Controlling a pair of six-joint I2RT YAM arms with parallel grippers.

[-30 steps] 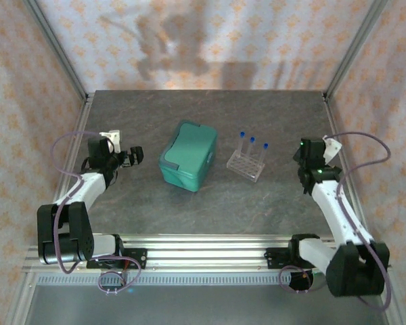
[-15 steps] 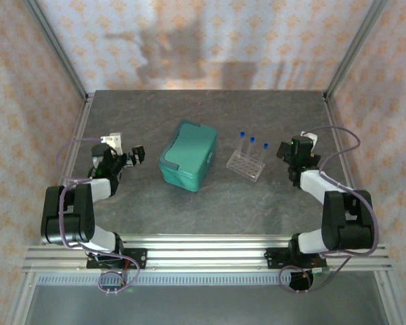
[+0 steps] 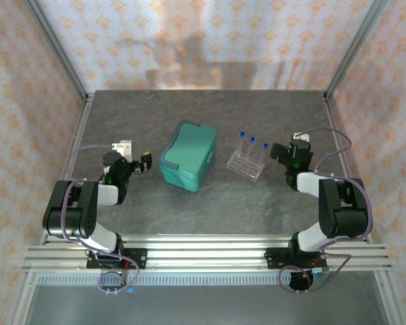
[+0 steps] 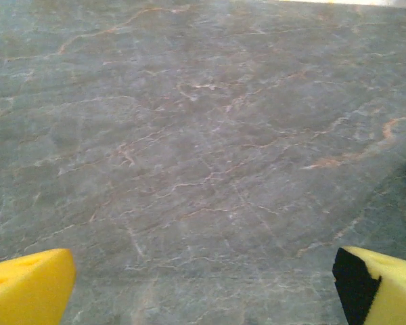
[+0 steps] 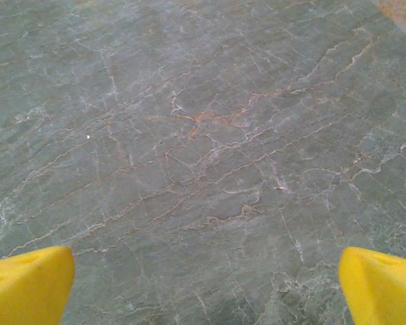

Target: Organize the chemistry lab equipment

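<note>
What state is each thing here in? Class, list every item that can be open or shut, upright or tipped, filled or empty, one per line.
teal case: lid shut, standing right way up.
rack: upright, three holes filled, the rest empty.
test tubes: three, capped, upright in the rack.
left gripper: open, holding nothing.
right gripper: open, holding nothing.

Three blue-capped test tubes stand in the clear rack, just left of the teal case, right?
No: in the top external view the rack with its three test tubes stands to the right of the teal case, not the left.
</note>
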